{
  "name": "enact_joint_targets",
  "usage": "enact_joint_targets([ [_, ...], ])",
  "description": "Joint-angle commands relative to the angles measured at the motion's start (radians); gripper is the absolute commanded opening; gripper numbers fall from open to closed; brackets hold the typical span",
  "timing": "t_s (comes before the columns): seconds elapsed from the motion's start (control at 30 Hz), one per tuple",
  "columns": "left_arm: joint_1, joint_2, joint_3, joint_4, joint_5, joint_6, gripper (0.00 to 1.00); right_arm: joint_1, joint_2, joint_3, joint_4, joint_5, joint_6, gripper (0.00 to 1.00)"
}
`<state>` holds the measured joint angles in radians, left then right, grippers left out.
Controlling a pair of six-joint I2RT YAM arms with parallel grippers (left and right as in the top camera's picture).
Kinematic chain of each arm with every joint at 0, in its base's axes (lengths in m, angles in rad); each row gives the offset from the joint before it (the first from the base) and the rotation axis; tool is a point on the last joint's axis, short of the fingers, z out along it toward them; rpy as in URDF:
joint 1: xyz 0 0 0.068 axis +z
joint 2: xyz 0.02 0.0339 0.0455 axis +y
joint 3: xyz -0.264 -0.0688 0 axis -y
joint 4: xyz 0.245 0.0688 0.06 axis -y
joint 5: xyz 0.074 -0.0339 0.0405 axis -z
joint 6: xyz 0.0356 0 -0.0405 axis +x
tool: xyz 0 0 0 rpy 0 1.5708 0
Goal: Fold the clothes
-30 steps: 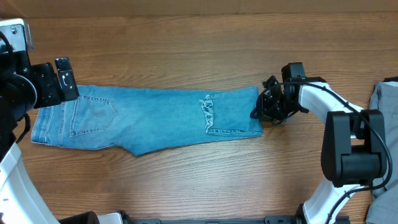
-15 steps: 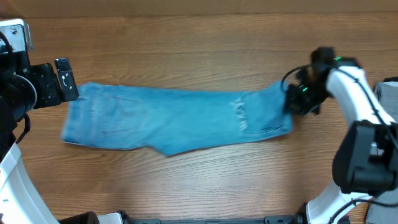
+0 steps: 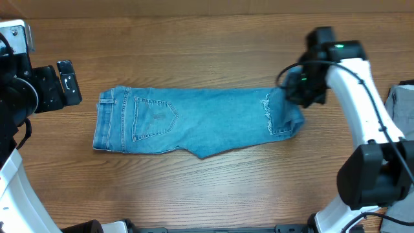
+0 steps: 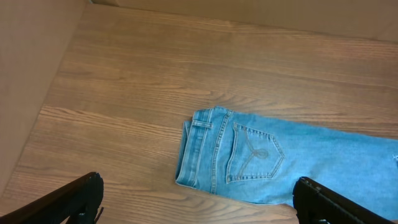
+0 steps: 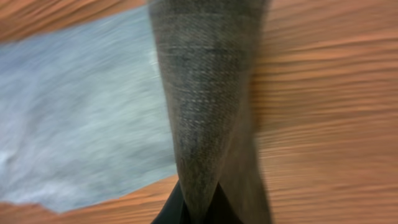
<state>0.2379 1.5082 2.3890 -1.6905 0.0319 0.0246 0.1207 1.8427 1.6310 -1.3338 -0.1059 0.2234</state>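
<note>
Well, looking at light blue jeans (image 3: 194, 126) laid left to right across the middle of the wooden table (image 3: 207, 39), back pocket facing up, waistband at the left end. Got the right gripper (image 3: 299, 97) clenched on the leg end at the far right, lifting that bit of denim off the wood, ripped patch just beside the pinch. From the right wrist, seeing a blurry tent of fabric running up into the closed jaws. Got the left gripper (image 3: 66, 83) spread wide with nothing in it, parked near the waistband but apart from it. Loads of bare wood above and below the denim. Also spotted a grey garment (image 3: 402, 103) at the right edge, well apart from the leg end.
</note>
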Motion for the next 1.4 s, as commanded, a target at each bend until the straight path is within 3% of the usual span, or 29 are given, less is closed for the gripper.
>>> enact_joint_targets([
  [0.0,0.004,-0.003,0.002,0.001,-0.01,-0.017,1.0,0.132,-0.024,0.024,0.034,-0.018,0.09,0.04],
  [0.23,0.004,-0.003,0.002,0.001,-0.01,-0.017,1.0,0.359,-0.015,0.015,0.182,-0.006,0.153,0.04],
  [0.5,0.004,-0.003,0.002,0.001,-0.01,-0.017,1.0,0.488,0.035,0.012,0.268,0.0,0.198,0.04],
  [0.87,0.004,-0.003,0.002,0.001,-0.01,-0.017,1.0,0.573,0.114,0.012,0.327,-0.052,0.256,0.04],
  [1.37,0.004,-0.003,0.002,0.001,-0.01,-0.017,1.0,0.581,0.116,0.012,0.399,-0.109,0.306,0.04],
])
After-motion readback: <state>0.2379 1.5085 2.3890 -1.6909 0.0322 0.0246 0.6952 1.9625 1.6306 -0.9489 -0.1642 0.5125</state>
